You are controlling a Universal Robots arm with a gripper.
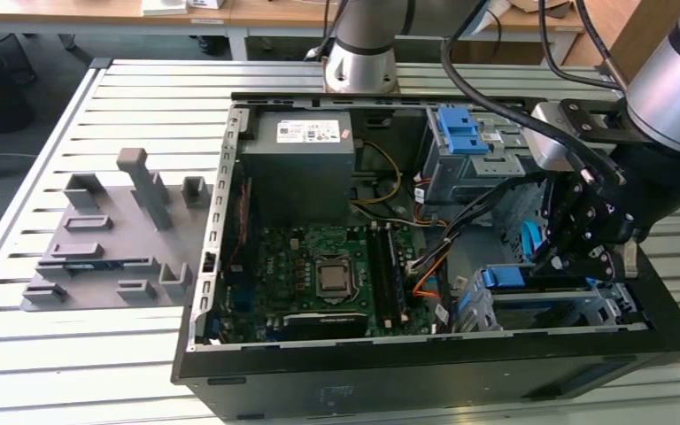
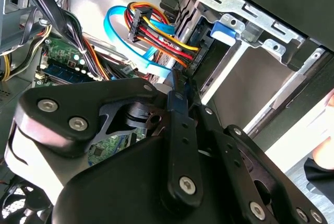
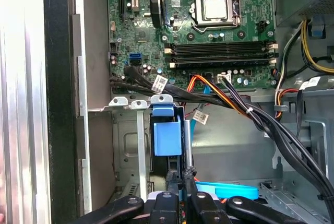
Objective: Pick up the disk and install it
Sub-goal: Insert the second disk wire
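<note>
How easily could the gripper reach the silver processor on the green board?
Probably not straight across: the gripper sits down by the drive bay, and cables cross between it and the processor. The open case leaves a way over them.

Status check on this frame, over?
The gripper shut on the disk at its dark middle. Disk sits in the drive bay. Cable bundle runs close beside the bay.

computer case point(image 1: 435, 372) on table point(image 1: 33, 372) | fixture point(image 1: 110, 239) exterior view's left of case
</note>
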